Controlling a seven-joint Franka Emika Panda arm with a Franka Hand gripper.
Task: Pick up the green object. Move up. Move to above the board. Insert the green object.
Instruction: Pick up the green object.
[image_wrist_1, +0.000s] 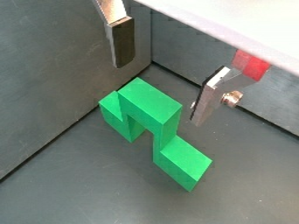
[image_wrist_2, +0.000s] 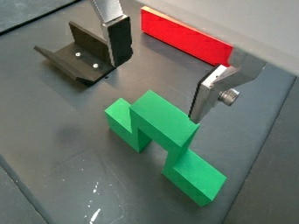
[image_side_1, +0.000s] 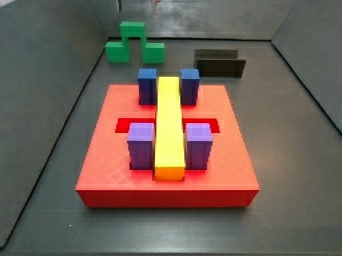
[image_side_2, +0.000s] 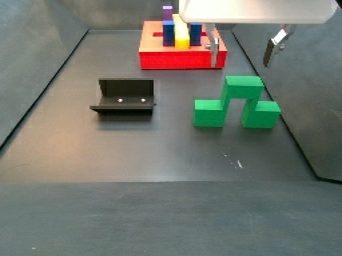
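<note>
1. Hovering above the green object (image_wrist_2: 163, 144), the hand (image_wrist_2: 163, 66) has its fingers (image_wrist_2: 117, 42) spread apart, holding nothing.
2. The green object rests on the dark floor (image_side_2: 160, 150), near the fixture (image_side_2: 124, 98).
3. The board (image_side_1: 107, 150) lies well apart, carrying blue, purple and yellow blocks.

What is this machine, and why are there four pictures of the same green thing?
It is a robot arm with a gripper, a hand of two flat silver fingers. Two cameras ride on its wrist and look down past the fingers; two more stand beside the table. The gripper hangs open above the green object, a blocky bridge lying on the dark floor, and holds nothing. In a side view you see the red board carrying blue blocks, purple blocks and a yellow bar. The dark bracket is the fixture, part of the rig.
</note>
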